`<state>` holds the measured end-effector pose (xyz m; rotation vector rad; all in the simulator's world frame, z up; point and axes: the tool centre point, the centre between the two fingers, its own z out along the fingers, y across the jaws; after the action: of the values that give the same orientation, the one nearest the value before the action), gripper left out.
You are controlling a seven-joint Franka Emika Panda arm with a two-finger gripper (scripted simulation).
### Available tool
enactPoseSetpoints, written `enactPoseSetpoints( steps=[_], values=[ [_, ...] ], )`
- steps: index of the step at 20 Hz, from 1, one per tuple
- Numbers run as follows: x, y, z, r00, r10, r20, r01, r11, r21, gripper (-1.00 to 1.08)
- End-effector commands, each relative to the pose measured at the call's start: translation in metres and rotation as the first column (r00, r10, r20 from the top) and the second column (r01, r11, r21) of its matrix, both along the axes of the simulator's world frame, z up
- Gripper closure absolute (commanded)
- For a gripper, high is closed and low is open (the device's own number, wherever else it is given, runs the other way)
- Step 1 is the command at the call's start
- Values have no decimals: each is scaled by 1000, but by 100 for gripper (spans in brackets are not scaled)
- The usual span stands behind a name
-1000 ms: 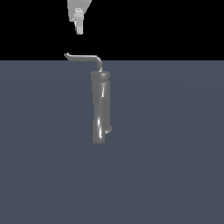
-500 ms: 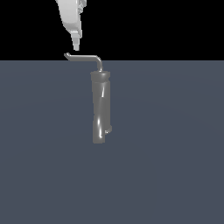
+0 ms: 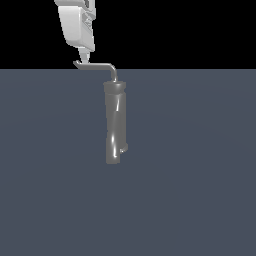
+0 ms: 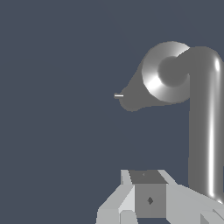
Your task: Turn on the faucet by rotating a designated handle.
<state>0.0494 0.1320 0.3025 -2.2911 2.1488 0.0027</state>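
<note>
handle (image 3: 97, 65): stiff, smooth metal rod | push at flared left tip, far from faucet (image 3: 115, 122) | hand (image 3: 85, 58): fingers narrow, holding nothing

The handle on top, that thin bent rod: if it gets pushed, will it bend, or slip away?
The handle looks like rigid metal, so it probably swings round the faucet rather than bending. Its glossy, thin, round surface may let the end effector slide off. The flared tip might help stop that.

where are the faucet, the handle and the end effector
faucet (image 3: 115, 125), exterior view, middle of the grey cylinder body
handle (image 3: 97, 65), exterior view, straight arm of the bent rod
end effector (image 3: 84, 59), exterior view, fingertips just above the handle's tip
</note>
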Motion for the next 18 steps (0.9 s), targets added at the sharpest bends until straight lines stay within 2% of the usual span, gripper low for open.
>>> enactPoseSetpoints(
  steps=[1, 7, 18],
  values=[
    [2, 1, -2, 1000, -12, 1, 12, 1000, -1, 108],
    [2, 1, -3, 1000, -14, 1, 14, 1000, -2, 108],
    [-30, 2, -3, 1000, -14, 1, 14, 1000, -2, 108]
  ],
)
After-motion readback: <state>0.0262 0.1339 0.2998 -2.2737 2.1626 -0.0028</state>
